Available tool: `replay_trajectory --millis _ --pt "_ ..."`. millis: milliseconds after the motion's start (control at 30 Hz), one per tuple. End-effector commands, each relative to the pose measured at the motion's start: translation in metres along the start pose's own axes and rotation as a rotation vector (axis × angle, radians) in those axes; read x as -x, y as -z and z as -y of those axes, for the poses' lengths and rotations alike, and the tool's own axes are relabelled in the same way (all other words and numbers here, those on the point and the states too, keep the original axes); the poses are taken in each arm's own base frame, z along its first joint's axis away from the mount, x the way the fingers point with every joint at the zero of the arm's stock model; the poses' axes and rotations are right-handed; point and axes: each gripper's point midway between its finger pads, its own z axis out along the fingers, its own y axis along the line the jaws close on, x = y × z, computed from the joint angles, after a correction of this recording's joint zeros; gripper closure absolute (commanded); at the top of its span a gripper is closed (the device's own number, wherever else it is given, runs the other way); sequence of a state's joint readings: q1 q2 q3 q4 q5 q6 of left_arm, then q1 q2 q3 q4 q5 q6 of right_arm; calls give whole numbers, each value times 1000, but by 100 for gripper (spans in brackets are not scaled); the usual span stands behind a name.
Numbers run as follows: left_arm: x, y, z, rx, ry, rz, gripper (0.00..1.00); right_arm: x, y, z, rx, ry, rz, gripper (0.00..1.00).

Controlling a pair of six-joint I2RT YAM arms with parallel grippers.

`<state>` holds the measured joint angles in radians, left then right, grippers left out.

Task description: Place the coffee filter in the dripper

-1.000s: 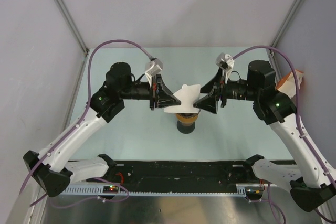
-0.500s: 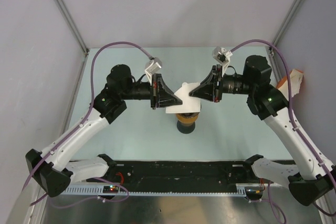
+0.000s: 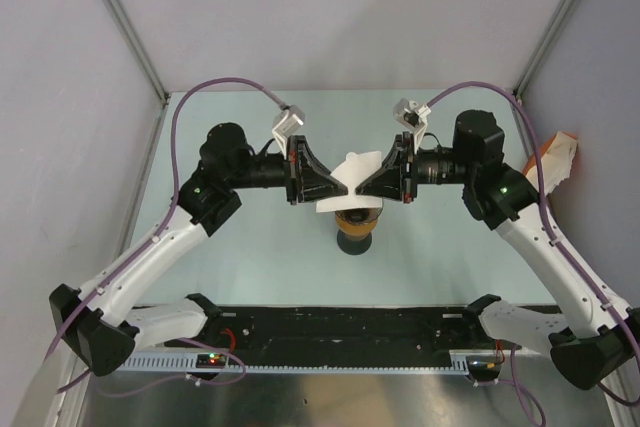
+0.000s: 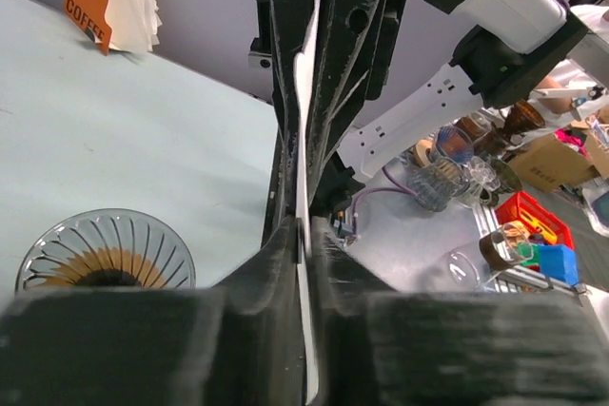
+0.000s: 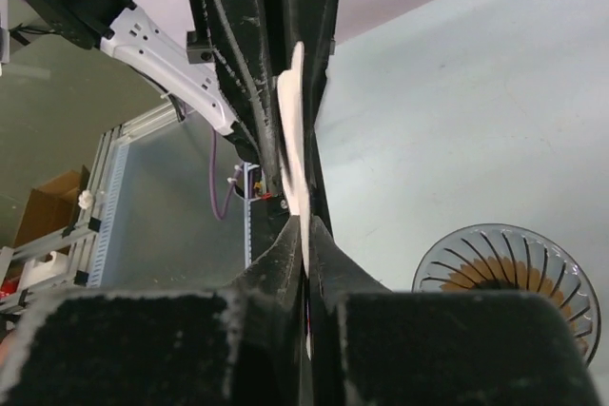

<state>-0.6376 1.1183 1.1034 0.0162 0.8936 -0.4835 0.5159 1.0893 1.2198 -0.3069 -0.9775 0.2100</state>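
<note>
The white paper coffee filter hangs edge-up in the air between both grippers, just above the dripper. My left gripper is shut on its left edge and my right gripper is shut on its right edge. In the left wrist view the filter is a thin white strip pinched in the left gripper. The right wrist view shows the same strip of filter clamped in the right gripper. The clear ribbed dripper stands on the table below; from above the filter covers most of it.
The dripper sits on an orange ring over a dark base. A pack of spare filters with an orange label leans at the right wall. Grey walls enclose the table on three sides. A black rail runs along the near edge.
My right gripper moved in toward the filter and shut on its right edge. The left gripper kept its hold, and the filter now hangs between both.
</note>
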Motion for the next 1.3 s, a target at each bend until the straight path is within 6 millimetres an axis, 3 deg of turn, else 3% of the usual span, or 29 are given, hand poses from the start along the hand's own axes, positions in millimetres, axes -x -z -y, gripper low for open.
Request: replay_trajectory --millis 0,100,167,267,367,567,733,1100,1267 --pt "4 5 3 -8 -33 30 69 10 5 -14 49 90 30 99" --pt "-2 18 4 4 -50 -9 43 -2 9 -16 64 149 -10 100" --pt "-1 34 3 17 -95 -21 30 -24 13 -16 59 200 -83 100" --pt "-2 54 5 41 -147 -13 22 -56 18 -19 67 305 -189 100" --pt "-8 60 12 31 -188 -22 26 -76 21 -26 94 347 -260 100" --pt "-25 50 24 -50 -178 -72 37 -86 17 -33 153 367 -289 100" --pt "-31 37 32 -100 -164 -105 44 -90 9 -32 175 360 -306 100" --pt "-47 18 45 -202 -107 -180 49 -96 3 -30 181 355 -331 100" --pt "-47 13 44 -207 -102 -187 57 -97 1 -31 185 354 -336 100"
